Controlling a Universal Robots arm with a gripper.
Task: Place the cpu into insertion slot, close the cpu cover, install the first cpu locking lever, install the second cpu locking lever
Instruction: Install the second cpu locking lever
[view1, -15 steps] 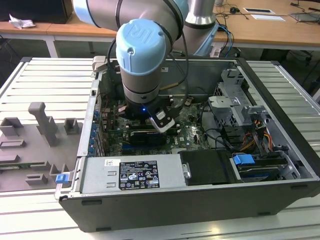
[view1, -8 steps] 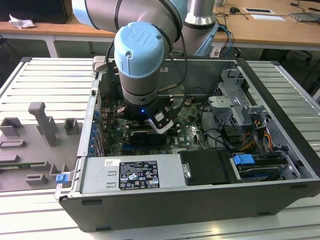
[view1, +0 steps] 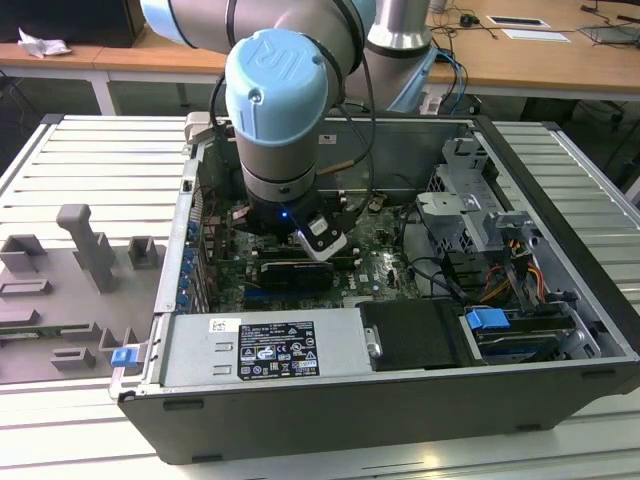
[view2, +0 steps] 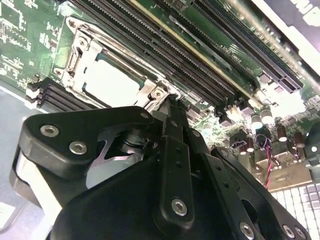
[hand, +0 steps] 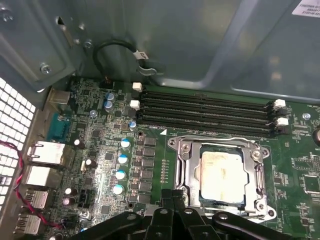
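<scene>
The cpu (hand: 222, 172) lies flat in the insertion slot (hand: 175, 144) on the green motherboard, its pale metal top showing through the cut-out. The cpu cover (hand: 190, 167) is down over it as a silvery frame. A thin wire lever (hand: 220, 138) runs along the slot's side toward the memory slots. My gripper (hand: 173, 193) is shut, its black fingers pressed together, with the tips right at the slot's edge near one corner. The second wrist view shows the gripper (view2: 170, 102) tip beside the cover's corner (view2: 155, 92), with the cpu (view2: 107, 82) just beyond it.
The motherboard sits inside an open computer case (view1: 540, 170), and the arm's wrist (view1: 275, 100) reaches down into it. Long black memory slots (hand: 205, 107) run beside the socket. A power supply (view1: 265, 345), a drive cage (view1: 470, 190) and cables (view1: 500, 280) crowd the case.
</scene>
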